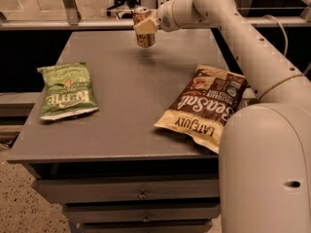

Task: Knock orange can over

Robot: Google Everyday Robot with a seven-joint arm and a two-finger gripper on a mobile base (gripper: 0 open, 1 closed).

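Above the far edge of the counter [131, 96], the upright orange can [145, 39] is held in the closed end effector [146, 25]; light, stiff, slick, it likely topples if pushed high once set down.

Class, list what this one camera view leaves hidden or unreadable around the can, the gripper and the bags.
- Camera view: orange can, middle covered by the gripper above the table's far edge; label unreadable.
- Brown chip bag: right corner hidden behind the robot's body.
- Green chip bag: small print too small.
- Drawers: cut off by bottom edge.
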